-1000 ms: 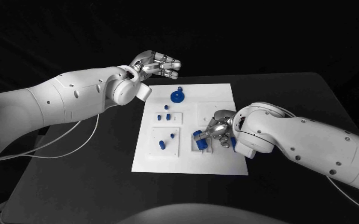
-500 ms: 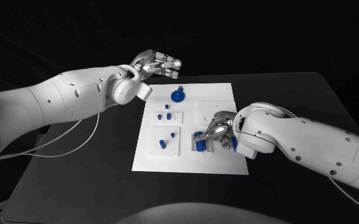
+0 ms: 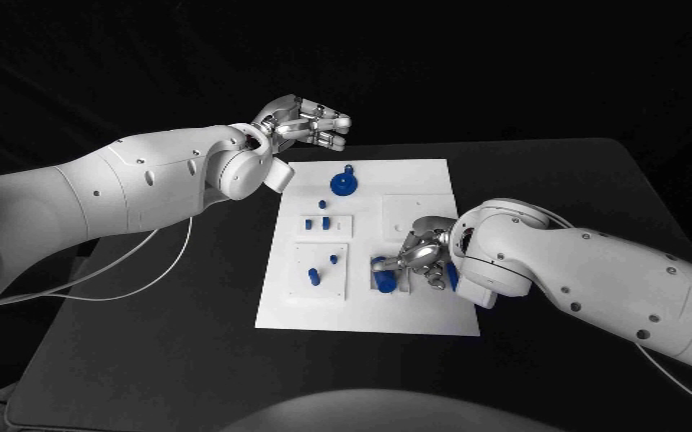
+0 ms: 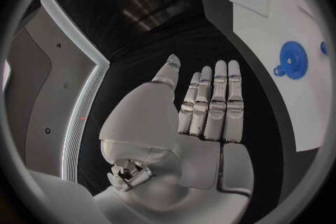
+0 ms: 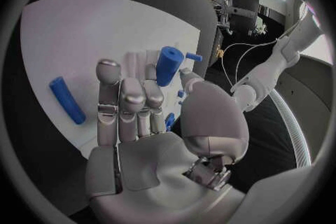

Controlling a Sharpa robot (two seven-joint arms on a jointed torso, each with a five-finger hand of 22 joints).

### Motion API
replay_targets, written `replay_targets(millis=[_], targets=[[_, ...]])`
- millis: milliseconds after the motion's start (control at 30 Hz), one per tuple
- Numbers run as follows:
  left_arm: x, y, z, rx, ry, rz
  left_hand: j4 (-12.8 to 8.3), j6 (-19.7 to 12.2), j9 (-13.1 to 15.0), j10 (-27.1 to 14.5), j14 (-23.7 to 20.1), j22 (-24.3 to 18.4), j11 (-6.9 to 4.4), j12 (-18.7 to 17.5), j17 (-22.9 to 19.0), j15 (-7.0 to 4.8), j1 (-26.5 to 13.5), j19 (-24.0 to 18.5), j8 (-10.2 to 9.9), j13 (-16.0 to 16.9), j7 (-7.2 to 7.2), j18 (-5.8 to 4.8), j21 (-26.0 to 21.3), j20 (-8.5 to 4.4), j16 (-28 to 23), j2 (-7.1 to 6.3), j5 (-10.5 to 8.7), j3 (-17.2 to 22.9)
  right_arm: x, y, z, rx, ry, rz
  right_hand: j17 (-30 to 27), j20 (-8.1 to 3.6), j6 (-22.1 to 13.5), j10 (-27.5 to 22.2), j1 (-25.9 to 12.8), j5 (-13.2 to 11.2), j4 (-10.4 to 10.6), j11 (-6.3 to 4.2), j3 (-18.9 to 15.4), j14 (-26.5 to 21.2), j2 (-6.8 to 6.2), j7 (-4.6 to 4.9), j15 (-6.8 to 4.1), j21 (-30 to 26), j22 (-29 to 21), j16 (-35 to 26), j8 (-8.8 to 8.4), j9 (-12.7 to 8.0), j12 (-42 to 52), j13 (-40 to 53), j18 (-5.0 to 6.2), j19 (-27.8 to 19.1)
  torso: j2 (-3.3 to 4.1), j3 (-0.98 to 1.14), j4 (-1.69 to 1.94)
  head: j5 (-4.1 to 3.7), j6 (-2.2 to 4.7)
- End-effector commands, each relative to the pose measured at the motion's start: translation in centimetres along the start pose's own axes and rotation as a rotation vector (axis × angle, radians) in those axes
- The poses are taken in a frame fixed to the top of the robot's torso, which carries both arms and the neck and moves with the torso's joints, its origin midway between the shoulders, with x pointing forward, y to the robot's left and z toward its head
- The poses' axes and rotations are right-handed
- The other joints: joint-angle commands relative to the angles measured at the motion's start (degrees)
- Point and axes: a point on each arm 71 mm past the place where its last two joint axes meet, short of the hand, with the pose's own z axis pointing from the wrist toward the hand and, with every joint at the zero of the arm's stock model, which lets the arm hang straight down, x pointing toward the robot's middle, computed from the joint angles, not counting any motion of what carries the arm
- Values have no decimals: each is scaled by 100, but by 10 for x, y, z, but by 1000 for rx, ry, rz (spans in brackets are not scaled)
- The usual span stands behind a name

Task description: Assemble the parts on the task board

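- The right hand (image 3: pixel 420 252) sits low over the near right part of the white board (image 3: pixel 418 317); its fingers pinch a short blue peg (image 5: pixel 168 65), held tipped toward the near edge.
- In the head view that hand and its arm cover part of the blue pieces (image 3: pixel 385 274) beneath, so whether the peg touches the board cannot be told.
- Another blue rod (image 5: pixel 67 100) lies flat on the board beside the fingers.
- Small blue parts (image 3: pixel 313 276) stand on the board's left half; their shapes are too small to read.
- A blue gear (image 3: pixel 343 185) lies near the far edge.
- The left hand (image 3: pixel 300 125) hovers past the board's far left corner, fingers straight and empty.
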Motion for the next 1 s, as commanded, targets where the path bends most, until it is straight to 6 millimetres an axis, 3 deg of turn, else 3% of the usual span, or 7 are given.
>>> replay_targets(millis=[33, 333, 467, 700, 833, 867, 1000], targets=[[2, -1, 1, 4, 14, -3, 28, -51, -3, -53, -34, -9, 3, -14, 5, 9, -53, -28, -17, 1, -5, -92, -21, 4, -29, -13, -4, -7, 1, -3, 0, 42, 1, -16, 10, -34, -25, -13, -4, -29, 93, 25, -194, 9, 57, 7, -40, -25, 5, -31, -9, -14, -20, -3, -1, 269, 0, -1, -1, 6, 0], [1, 0, 1, 3, 11, -2, 28, -51, -3, -53, -34, -9, 3, -14, 5, 9, -53, -28, -17, 1, -5, -92, -21, 4, -29, -13, -4, -7, 2, -1, 0, 28, -3, -11, 31, -20, -32, -6, -126, -13, -28, 31, -697, 20, 404, 9, -28, -17, 12, -34, -8, -3, -27, 3, 4, 269, 0, -4, 1, 3, -1], [0, 0, 0, 3, 10, -2, 49, -54, -2, -57, -38, -9, 4, -14, 7, 10, -55, -28, -16, 1, -3, -91, -25, 5, -29, -21, -4, 2, 3, 1, -2, 14, 0, -11, 33, -9, -13, -2, -205, -5, -242, 29, -797, 23, 583, 2, -22, 8, 25, -25, -12, 72, -6, 1, 8, 271, 1, -4, 3, 3, -3], [0, 0, 0, 1, 9, -1, 49, -54, -2, -57, -38, -9, 4, -14, 7, 10, -55, -28, -16, 1, -3, -91, -25, 5, -29, -21, -4, 2, 2, -2, -9, -25, -20, -15, 15, -20, 75, 7, 16, 312, -747, 12, -735, 19, 623, -32, -37, 3, 21, -31, 0, 244, 51, 19, 7, 270, 0, -2, 3, 9, 5], [-2, 0, -1, 0, 6, 0, 49, -54, -2, -57, -38, -9, 4, -14, 7, 10, -55, -28, -16, 1, -3, -91, -25, 5, -29, -21, -4, 2, 1, -8, -15, -56, -27, -6, 3, -62, 18, 1, 131, 758, -1009, -40, -844, 20, 618, -104, -70, 18, 12, -45, 24, 1579, 94, 63, -23, 272, -2, -1, -3, 17, 6], [-2, 0, -1, 0, 6, 0, 49, -54, -2, -57, -38, -9, 4, -14, 7, 10, -55, -28, -16, 1, -3, -91, -25, 5, -29, -21, -4, 2, 1, -10, -17, -62, -26, -5, -1, -63, -14, 5, 158, 815, -986, -30, -851, 22, 579, -145, -85, 22, 11, -48, 23, 2163, 105, 74, -35, 271, -2, -1, -5, 20, 7], [-4, 1, -2, -2, 3, 2, 49, -54, -2, -57, -38, -9, 4, -14, 7, 10, -55, -28, -16, 1, -3, -91, -25, 5, -29, -21, -4, 2, 1, -14, -21, -75, -19, -6, 1, -75, -44, 2, 76, 1128, -772, -62, -961, 20, 529, -155, -91, 30, 12, -41, 19, 2855, 103, 77, -40, 272, -3, 2, -10, 30, 10]])
